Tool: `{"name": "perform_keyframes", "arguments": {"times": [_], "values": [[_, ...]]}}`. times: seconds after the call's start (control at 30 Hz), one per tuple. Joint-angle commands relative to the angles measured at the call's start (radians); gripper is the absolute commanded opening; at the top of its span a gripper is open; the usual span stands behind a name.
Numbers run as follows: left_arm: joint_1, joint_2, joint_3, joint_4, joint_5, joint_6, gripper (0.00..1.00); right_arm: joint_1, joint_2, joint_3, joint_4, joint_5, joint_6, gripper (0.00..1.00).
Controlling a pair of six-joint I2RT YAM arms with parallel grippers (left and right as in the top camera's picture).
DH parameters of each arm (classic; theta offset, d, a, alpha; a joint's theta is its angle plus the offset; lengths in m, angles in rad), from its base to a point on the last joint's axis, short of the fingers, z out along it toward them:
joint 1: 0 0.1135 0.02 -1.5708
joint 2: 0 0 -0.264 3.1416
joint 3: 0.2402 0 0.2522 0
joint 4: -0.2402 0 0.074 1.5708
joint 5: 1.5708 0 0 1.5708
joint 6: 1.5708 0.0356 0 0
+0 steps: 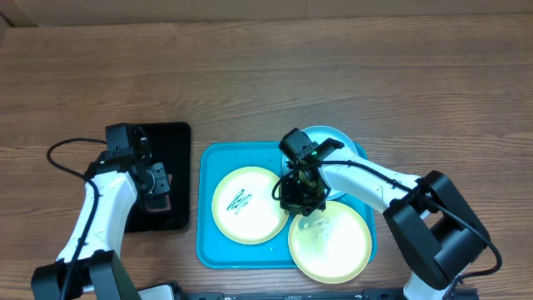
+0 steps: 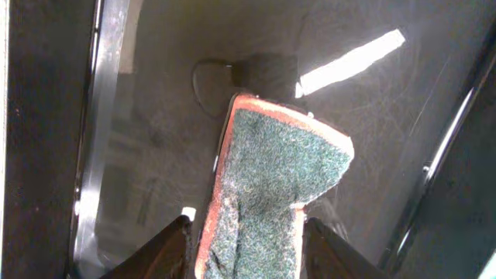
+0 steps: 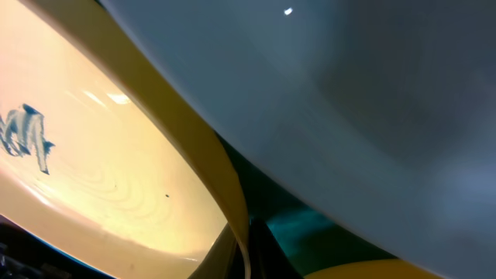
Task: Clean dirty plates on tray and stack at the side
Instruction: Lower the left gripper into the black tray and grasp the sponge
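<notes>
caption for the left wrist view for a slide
Green-faced, orange-edged scouring sponge lying on the glossy black rectangular tray, between the fingers of the left end effector.

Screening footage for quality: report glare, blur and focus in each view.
Overhead: evenly lit and sharp. Left wrist: a bright glare streak crosses the glossy black rectangular tray; the green orange-edged scouring sponge is in focus. Right wrist: the light blue round plastic plate is a close blur; the scribbled pale yellow plate shows highlights.

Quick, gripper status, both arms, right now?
Left gripper: fingers flank the sponge on the black tray; gripped or loose cannot be told.
Right gripper: closed, by the edge of the scribbled plate; any hold cannot be told.
</notes>
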Motion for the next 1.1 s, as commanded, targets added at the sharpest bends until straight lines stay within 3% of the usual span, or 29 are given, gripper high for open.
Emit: {"name": "perform_keyframes", "arguments": {"times": [0.0, 0.23, 0.4, 0.47, 0.6, 0.73, 0.97, 1.0, 1.03, 1.07], "values": [[0.006, -0.006, -0.009, 0.010, 0.003, -0.013, 0.49, 0.005, 0.004, -0.004, -0.001, 0.005, -0.006, 0.06], [0.006, 0.062, -0.009, 0.018, 0.018, -0.014, 0.48, 0.005, 0.004, -0.004, -0.001, 0.005, -0.006, 0.06], [0.006, 0.118, -0.009, 0.024, 0.020, -0.014, 0.39, 0.005, 0.004, -0.004, 0.000, 0.005, -0.006, 0.06], [0.006, 0.122, -0.009, 0.031, 0.020, -0.014, 0.31, 0.005, 0.004, -0.004, 0.000, 0.005, -0.006, 0.06], [0.006, 0.121, -0.008, 0.052, 0.040, -0.014, 0.04, 0.005, 0.004, -0.004, 0.000, 0.005, -0.006, 0.06], [0.006, 0.121, -0.003, 0.060, 0.079, -0.014, 0.04, 0.005, 0.004, -0.004, -0.001, 0.005, -0.006, 0.06], [0.004, 0.121, 0.008, 0.084, 0.429, 0.079, 0.04, 0.005, 0.004, -0.004, 0.000, 0.005, -0.006, 0.05], [0.004, 0.121, 0.008, 0.091, 0.435, 0.080, 0.09, 0.005, 0.004, -0.004, 0.000, 0.005, -0.006, 0.05], [0.005, 0.121, 0.008, 0.094, 0.429, 0.074, 0.22, 0.005, 0.004, -0.004, 0.000, 0.005, -0.006, 0.05], [0.005, 0.121, 0.008, 0.095, 0.414, 0.063, 0.19, 0.005, 0.004, -0.004, 0.000, 0.005, -0.006, 0.05]]}}
